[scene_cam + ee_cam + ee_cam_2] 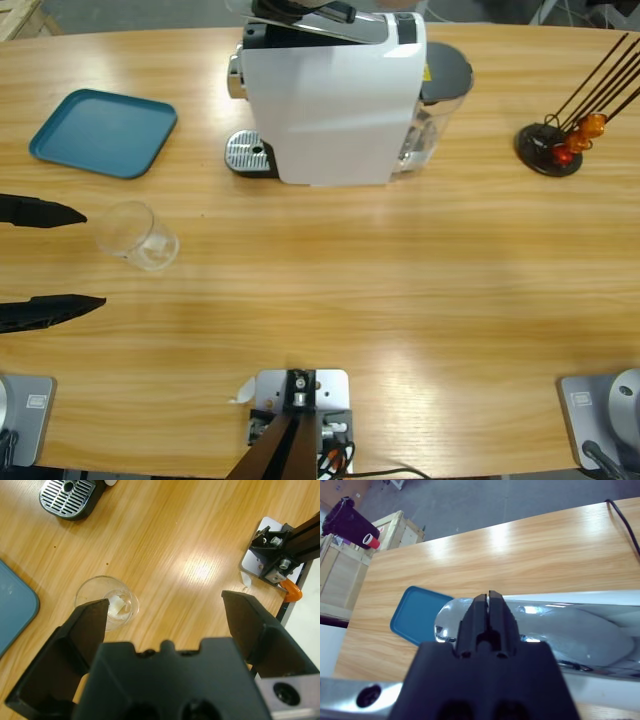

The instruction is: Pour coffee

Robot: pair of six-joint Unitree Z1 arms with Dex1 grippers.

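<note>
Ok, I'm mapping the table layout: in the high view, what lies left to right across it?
Left gripper → blue tray → glass → coffee machine → capsule stand.
</note>
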